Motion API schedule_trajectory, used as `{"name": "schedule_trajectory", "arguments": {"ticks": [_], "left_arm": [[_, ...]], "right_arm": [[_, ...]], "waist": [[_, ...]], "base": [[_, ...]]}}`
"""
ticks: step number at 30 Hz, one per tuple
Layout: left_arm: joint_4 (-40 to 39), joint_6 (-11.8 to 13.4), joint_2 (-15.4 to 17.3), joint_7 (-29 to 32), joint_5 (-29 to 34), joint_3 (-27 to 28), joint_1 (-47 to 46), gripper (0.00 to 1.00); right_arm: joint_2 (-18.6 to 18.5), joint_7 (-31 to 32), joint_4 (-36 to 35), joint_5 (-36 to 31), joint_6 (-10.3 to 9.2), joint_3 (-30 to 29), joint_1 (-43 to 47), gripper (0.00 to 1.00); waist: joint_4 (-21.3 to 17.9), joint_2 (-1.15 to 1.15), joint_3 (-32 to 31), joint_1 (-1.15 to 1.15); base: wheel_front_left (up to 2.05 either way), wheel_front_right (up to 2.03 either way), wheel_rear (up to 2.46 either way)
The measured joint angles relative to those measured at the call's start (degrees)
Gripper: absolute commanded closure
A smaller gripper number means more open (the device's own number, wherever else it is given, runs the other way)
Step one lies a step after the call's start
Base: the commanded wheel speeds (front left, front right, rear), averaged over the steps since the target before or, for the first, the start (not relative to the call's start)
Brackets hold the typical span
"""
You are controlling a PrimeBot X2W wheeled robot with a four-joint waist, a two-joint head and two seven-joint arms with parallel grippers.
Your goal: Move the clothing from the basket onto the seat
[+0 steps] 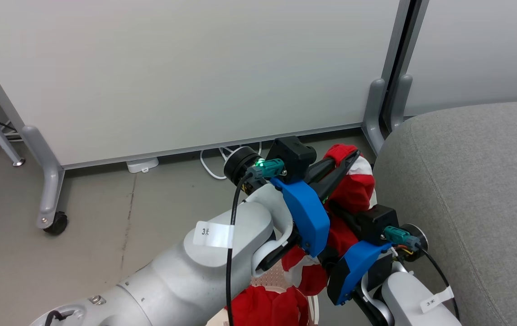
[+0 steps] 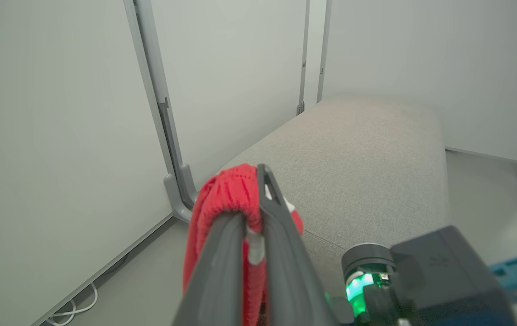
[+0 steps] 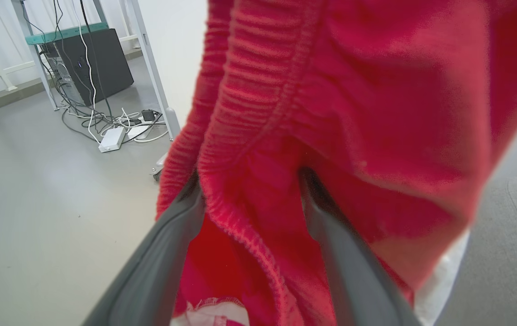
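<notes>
Left hand (image 2: 250,199) pinches ribbed red clothing (image 2: 222,190) with white trim; right hand (image 3: 250,179) spread

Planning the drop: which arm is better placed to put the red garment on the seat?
Left. The left gripper is shut on the red garment at its ribbed edge, raised beside the grey seat. The right gripper is open, with fabric hanging loose between its fingers.
</notes>
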Motion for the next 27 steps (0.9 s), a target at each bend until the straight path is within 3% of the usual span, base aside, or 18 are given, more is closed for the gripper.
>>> {"name": "schedule_trajectory", "arguments": {"ticks": [6,7,8,9,10,11,12,27], "left_arm": [[-0.21,0.0,0.0,0.1,0.0,0.0,0.05,1.0],[-0.29,0.0,0.0,0.15,0.0,0.0,0.07,1.0],[-0.33,0.0,0.01,0.16,0.0,0.0,0.1,1.0],[-0.37,0.0,0.01,0.18,0.0,0.0,0.14,1.0],[-0.43,-0.01,0.0,0.19,0.0,0.0,0.19,1.0],[-0.48,-0.04,0.0,0.21,0.0,0.0,0.23,1.0],[-0.54,-0.16,0.0,0.36,0.0,0.0,0.26,1.0],[-0.26,-0.16,0.0,0.43,-0.1,-0.01,0.54,1.0]], "right_arm": [[0.01,-1.52,2.27,2.1,0.0,1.69,-1.68,0.0],[0.01,-1.65,2.7,2.35,0.0,1.87,-2.01,0.04],[0.01,-1.72,3.15,2.75,0.0,2.07,-2.25,0.19],[0.01,-1.9,3.71,3.1,0.0,2.25,-2.46,0.49],[0.01,-2.08,4.2,3.25,0.0,2.44,-2.74,0.58],[0.01,-2.31,4.61,3.55,0.0,2.56,-3.0,0.82],[0.01,-2.38,5.03,3.71,0.0,2.68,-3.18,1.0],[0.01,-4.24,8.54,5.5,0.0,3.79,-4.75,1.0]], "waist": [[0.0,0.0,-0.04,0.0],[-0.02,0.0,-0.04,0.0],[-0.03,0.0,-0.05,0.0],[-0.05,0.0,-0.05,0.0],[-0.07,0.0,-0.07,0.0],[-0.09,0.0,-0.09,0.0],[-0.11,0.0,-0.12,0.0],[-0.62,0.0,-0.57,0.0]], "base": [[0.0,0.0,0.0],[0.0,0.0,0.0],[0.0,0.0,0.0],[0.0,0.0,0.0],[0.0,0.0,0.0],[0.0,0.0,0.0],[0.0,0.0,0.0],[0.0,0.0,0.0]]}}
